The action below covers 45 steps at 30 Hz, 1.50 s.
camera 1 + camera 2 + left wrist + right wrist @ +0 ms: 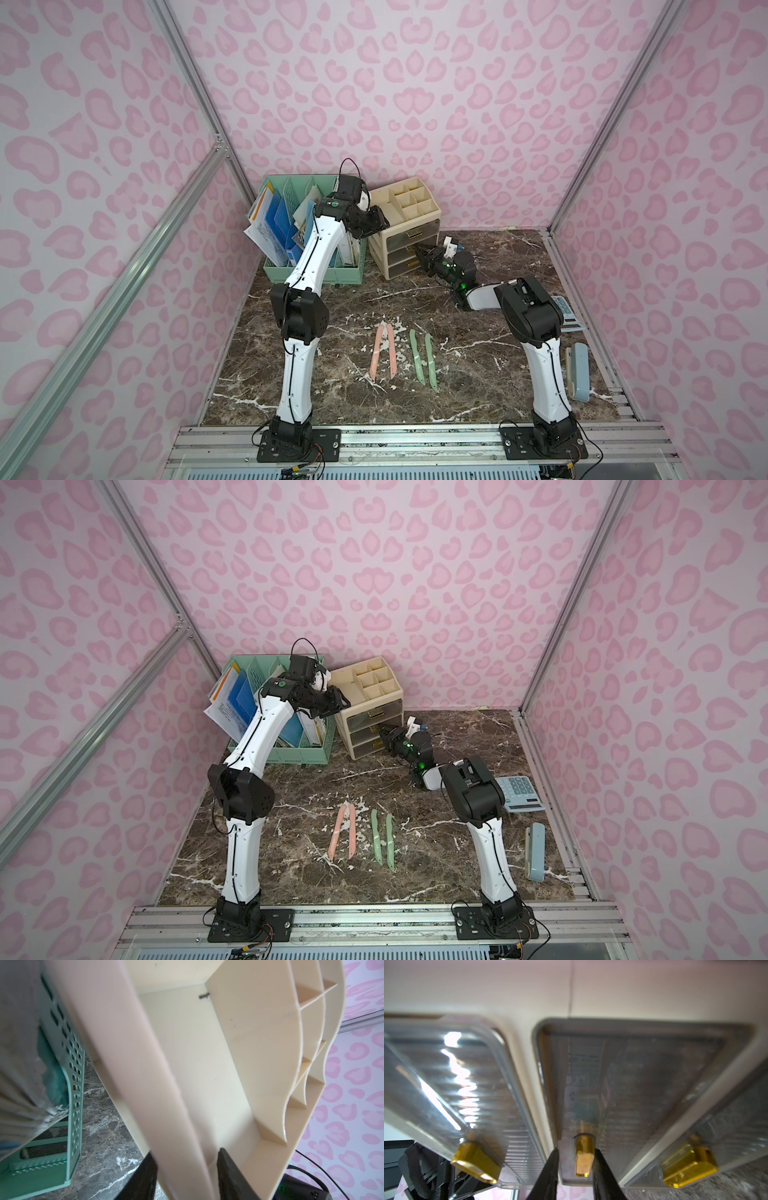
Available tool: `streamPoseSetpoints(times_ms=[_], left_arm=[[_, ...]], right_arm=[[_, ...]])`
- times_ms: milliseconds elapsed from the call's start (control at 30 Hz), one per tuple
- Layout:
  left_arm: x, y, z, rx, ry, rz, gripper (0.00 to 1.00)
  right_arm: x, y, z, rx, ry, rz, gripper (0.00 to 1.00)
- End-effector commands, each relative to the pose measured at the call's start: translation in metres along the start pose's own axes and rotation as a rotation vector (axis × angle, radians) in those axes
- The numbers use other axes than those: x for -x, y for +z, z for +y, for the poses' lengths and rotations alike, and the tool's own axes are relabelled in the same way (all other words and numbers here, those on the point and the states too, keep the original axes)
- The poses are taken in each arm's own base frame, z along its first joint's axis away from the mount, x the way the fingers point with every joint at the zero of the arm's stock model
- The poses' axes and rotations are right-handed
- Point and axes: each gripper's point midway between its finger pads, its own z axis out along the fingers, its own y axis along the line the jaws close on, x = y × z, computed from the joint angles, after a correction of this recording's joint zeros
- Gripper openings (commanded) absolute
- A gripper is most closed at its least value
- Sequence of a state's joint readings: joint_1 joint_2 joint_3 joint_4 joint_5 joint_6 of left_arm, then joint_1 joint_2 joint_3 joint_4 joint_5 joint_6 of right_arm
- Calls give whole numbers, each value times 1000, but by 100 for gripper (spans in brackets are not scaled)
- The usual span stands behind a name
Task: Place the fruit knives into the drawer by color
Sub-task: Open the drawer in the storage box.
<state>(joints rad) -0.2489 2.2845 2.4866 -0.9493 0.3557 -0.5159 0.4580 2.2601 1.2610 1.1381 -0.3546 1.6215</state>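
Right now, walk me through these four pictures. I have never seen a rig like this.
Two robot arms stand on a rail at the front of a marble table. Two pictures look down on the whole scene from one camera pair overhead. The other two come from a camera on each arm's wrist, looking along its fingers. On the table lie two pink knives and two green knives, side by side. At the back stand a green file rack and a cream organizer with drawers. The left gripper has its open jaws either side of the organizer's side wall. The right gripper has its jaws either side of the middle drawer's gold handle, with a gap showing on one side, so it is not clamped yet. No knife is held.
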Motion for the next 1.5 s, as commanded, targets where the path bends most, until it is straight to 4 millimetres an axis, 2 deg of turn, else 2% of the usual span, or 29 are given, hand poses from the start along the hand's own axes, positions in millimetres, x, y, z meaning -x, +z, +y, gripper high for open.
streamPoseSetpoints(times_ms=[0,467,1033,1467], left_arm=[[-9,2,12,45,5,35,47],[-8,5,12,39,2,35,47],[-7,9,10,22,-9,35,47],[-7,12,1,-16,-2,38,47]], right_arm=[[1,2,9,33,-11,0,23],[3,-5,10,32,-15,-2,14],[-6,-32,14,22,-10,3,13],[-18,-33,22,44,7,21,13]])
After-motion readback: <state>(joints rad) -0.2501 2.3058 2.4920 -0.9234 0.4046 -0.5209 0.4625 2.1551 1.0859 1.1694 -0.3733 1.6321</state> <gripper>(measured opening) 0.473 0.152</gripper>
